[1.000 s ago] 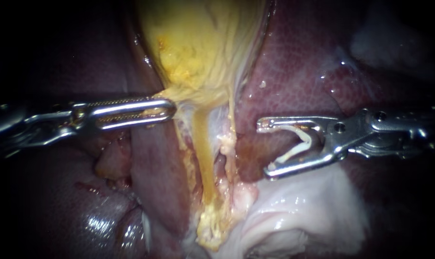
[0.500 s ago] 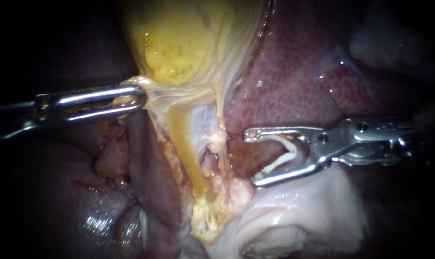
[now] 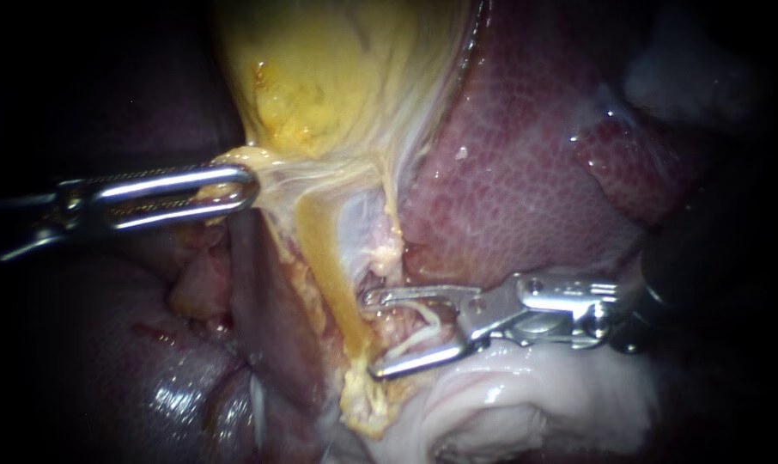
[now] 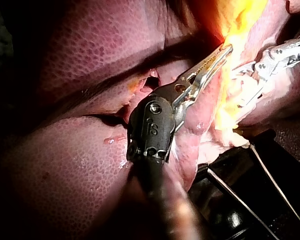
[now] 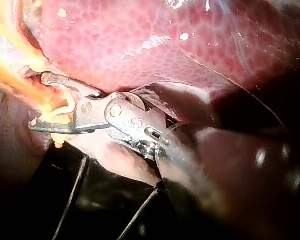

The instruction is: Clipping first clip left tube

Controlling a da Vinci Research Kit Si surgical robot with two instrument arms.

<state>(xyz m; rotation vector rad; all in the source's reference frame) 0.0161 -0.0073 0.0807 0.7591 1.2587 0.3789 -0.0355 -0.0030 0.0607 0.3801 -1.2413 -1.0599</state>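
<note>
Where the left tube lies, endoscope view: the left tube (image 3: 327, 266) runs as a yellow band down from the gallbladder (image 3: 337, 77), with its long axis steep.
Right instrument, endoscope view: your right instrument (image 3: 370, 335) comes in across that axis. Its jaws are spread, with a white clip (image 3: 419, 331) seated between them. The tips sit just beside the tube; you cannot tell whether they straddle it.
Left instrument, endoscope view: your left instrument (image 3: 250, 185) pinches a fold at the gallbladder's neck, right beside the liver (image 3: 509, 198).
Left wrist view: its jaws are pressed onto that fold, and your other instrument lies ahead of them.
Right wrist view: the spread jaws and clip face yellow tissue (image 5: 10, 55) just ahead. You cannot tell which tube this is.
Coming move: your right instrument is the nearer. It likely needs to advance along its own shaft until the tube lies inside the clip.
</note>
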